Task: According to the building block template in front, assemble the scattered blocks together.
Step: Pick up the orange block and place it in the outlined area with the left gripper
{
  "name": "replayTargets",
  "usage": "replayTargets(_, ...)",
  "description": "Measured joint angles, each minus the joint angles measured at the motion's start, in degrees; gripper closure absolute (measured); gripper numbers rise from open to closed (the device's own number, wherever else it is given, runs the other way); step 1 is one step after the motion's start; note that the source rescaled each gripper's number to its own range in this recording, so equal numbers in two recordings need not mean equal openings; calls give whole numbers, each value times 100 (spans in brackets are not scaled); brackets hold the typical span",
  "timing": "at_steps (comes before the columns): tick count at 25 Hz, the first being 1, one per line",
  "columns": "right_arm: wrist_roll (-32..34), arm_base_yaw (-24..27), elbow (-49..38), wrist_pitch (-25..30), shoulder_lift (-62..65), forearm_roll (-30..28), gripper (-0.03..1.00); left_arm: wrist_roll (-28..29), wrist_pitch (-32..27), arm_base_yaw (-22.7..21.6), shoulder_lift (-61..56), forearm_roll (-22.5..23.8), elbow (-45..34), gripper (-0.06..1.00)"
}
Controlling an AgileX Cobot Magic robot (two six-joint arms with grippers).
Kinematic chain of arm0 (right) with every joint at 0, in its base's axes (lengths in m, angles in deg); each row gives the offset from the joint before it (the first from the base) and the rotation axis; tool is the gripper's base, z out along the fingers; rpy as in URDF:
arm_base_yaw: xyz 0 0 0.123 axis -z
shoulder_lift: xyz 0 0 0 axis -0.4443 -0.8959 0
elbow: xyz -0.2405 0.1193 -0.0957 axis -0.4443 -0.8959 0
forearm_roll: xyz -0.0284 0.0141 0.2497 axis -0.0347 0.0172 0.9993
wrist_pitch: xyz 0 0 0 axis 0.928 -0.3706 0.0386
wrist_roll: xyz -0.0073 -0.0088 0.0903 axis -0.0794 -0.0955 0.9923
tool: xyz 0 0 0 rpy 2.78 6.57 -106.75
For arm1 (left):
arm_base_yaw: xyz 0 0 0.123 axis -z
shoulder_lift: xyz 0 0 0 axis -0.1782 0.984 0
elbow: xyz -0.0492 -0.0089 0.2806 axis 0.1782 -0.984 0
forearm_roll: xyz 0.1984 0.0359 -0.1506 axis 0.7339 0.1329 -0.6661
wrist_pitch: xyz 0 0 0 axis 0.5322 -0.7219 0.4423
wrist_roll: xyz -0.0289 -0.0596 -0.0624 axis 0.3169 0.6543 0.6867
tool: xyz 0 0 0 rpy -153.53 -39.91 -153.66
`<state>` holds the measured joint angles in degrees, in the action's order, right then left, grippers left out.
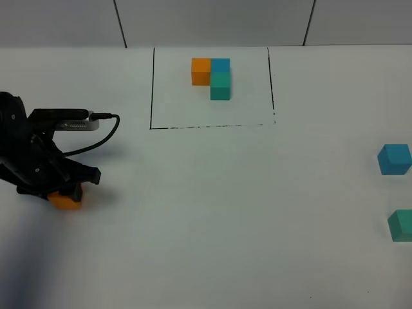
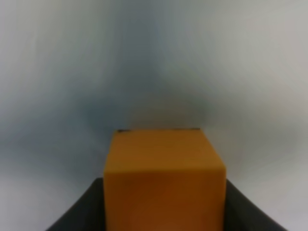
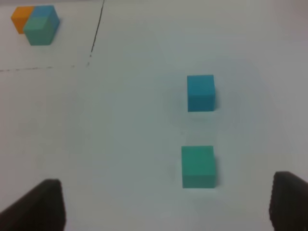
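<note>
The building block template (image 1: 211,77), an L of orange, blue and teal cubes inside a thin black rectangle, sits at the back centre; the right wrist view catches it too (image 3: 36,24). At the far left my left gripper (image 1: 64,192) is shut on the orange block (image 1: 65,201), which is just off the table. Up close, that orange block (image 2: 163,178) fills the space between the dark fingers (image 2: 77,216). The blue block (image 1: 394,159) (image 3: 200,92) and teal-green block (image 1: 401,225) (image 3: 198,166) lie at the right edge. My right gripper (image 3: 168,207) hangs open above them, holding nothing.
The white table (image 1: 212,212) spreads between the left arm and the two loose blocks. A black cable (image 1: 106,132) loops off the left arm. Tiled wall seams run behind the table's back edge (image 1: 335,45).
</note>
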<state>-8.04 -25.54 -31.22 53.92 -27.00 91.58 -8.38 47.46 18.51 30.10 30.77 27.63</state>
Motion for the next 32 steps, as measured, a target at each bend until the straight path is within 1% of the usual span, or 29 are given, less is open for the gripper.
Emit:
replayTargets(3,1,0,0,0,0,0,24,-701,-583,31,0,0,491,94)
replayTargets(5,1,0,0,0,0,0,24,-1308,-925,149,4,33,830,94)
replayTargets(7,1,0,0,0,0,0,24,-2122,-1162,370,6,49,1178,94)
replayTargets(11,1,0,0,0,0,0,24,-3601,-1543,1071,186,44,1905,94)
replayTargets(14,1,0,0,0,0,0,24,-4209,-1686,1638,524,44,2554,94)
replayTargets(17,1,0,0,0,0,0,24,-4515,-1883,2049,959,61,3264,94)
replayTargets(21,7,0,0,0,0,0,24,-4581,-2226,2403,1599,232,4169,94)
replayTargets(25,7,0,0,0,0,0,24,-4782,-2496,2552,2150,268,4795,94)
replayTargets(29,18,0,0,0,0,0,24,-5115,-2630,2616,2494,291,5159,94)
replayTargets(32,25,0,0,0,0,0,24,-5191,-2641,2622,2647,314,5283,94)
